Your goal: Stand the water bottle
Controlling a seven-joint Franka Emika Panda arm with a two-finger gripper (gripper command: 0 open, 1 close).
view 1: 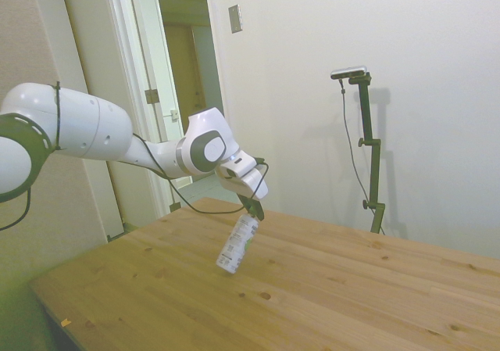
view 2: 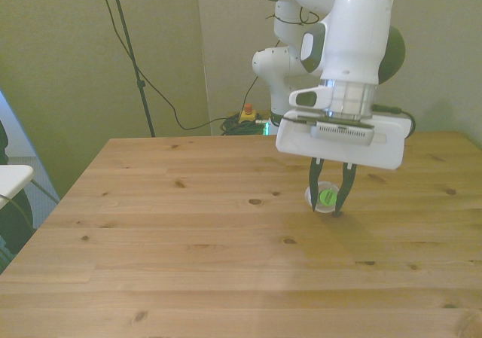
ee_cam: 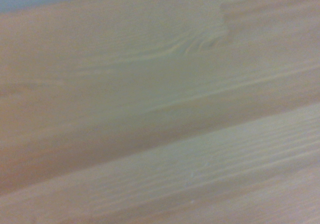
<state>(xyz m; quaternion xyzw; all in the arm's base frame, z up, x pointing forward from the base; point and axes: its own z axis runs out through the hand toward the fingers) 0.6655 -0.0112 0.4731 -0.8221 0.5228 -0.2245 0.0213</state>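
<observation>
While the water bottle (view 1: 237,245) is held tilted above the worktop (view 1: 328,288), its cap end is clamped between the fingers of the tool (view 2: 329,200) — the base hangs lowest, apparently just off the wood. In the wrist view only blurred planks are seen.

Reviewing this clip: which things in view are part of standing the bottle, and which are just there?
Part of the job:
- water bottle, tilted, base near the table
- gripper, shut on the bottle at its green cap

Just there:
- doorway behind the arm
- grey wall plate
- cables on the floor behind the table
</observation>
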